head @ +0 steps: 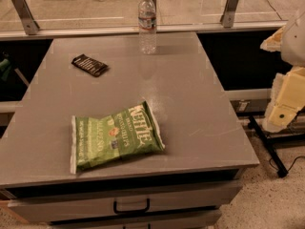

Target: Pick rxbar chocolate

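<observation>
The rxbar chocolate is a small flat bar in a dark wrapper with white print. It lies flat on the grey table, towards the far left. My gripper is at the end of the cream-coloured arm at the right edge of the view. It hangs off the table's right side, far from the bar, and holds nothing that I can see.
A large green Kettle chips bag lies near the table's front edge. A clear water bottle stands upright at the far edge. A railing with glass panels runs behind the table. Drawers with a black handle are below the tabletop.
</observation>
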Controlling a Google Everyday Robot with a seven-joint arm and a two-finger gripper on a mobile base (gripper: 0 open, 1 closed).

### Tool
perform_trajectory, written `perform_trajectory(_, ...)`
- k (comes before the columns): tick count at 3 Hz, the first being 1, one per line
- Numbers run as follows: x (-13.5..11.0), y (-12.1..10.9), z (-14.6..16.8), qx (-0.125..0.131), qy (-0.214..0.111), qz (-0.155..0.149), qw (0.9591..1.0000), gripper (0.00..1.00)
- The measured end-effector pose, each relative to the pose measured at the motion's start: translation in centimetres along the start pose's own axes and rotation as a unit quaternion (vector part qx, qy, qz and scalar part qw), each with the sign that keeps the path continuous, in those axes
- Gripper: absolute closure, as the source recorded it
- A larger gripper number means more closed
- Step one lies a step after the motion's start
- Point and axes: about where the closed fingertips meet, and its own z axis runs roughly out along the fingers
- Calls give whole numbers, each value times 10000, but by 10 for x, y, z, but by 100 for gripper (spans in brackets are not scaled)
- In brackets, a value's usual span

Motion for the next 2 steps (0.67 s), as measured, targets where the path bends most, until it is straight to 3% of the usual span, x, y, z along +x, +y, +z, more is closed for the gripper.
perform_trajectory(1, -2, -3, 2, 39, -44, -2, 10000, 0)
perform_trajectory(2, -28, -28, 41, -50, -439, -192, 9988, 0)
